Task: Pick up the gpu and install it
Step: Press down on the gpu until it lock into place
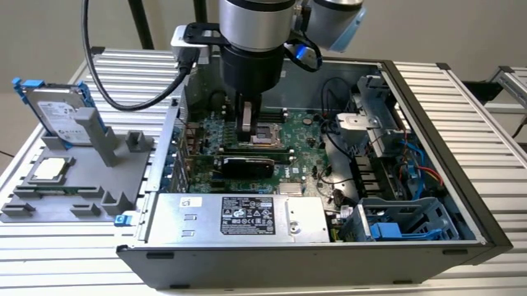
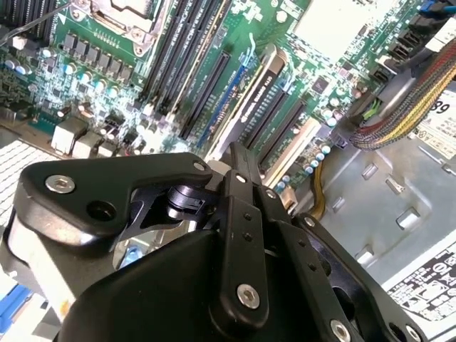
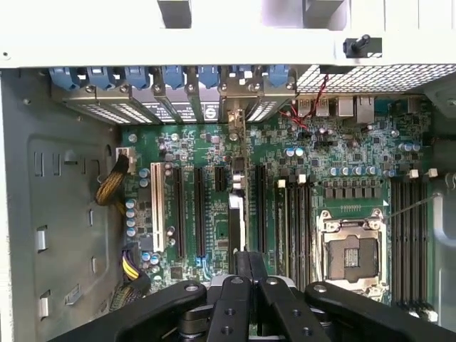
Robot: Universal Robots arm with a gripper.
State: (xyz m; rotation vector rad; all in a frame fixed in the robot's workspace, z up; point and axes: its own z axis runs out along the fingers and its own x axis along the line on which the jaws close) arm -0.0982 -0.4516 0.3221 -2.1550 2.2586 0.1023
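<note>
Closest to the wrist cameras is the claw (image 3: 243, 258), its black fingers drawn together with no gap to be seen. It sits right over the top edge of the gpu (image 3: 236, 214). Whether it pinches that edge, presses on it or hangs just clear of it, I cannot tell. The gpu stands on edge in a long expansion slot of the motherboard (image 3: 356, 164), between an empty slot on one side and the row of memory slots on the other. Its far end runs up to the row of blue-clipped rear brackets (image 3: 178, 78) in the case wall. In the exterior view the card shows as a low black bar (image 1: 247, 165) lying across the board, directly below the arm, and it looks down in the slot rather than held high. As I judge it, the step in hand is seating the card. That calls for a straight downward push with the card kept upright and its end bracket in line with its rear opening. No sideways lean should go toward the memory slots or the open processor socket (image 3: 354, 251). Farther off, the case (image 1: 428, 185) lies open on the slatted counter (image 1: 461, 92).
</note>
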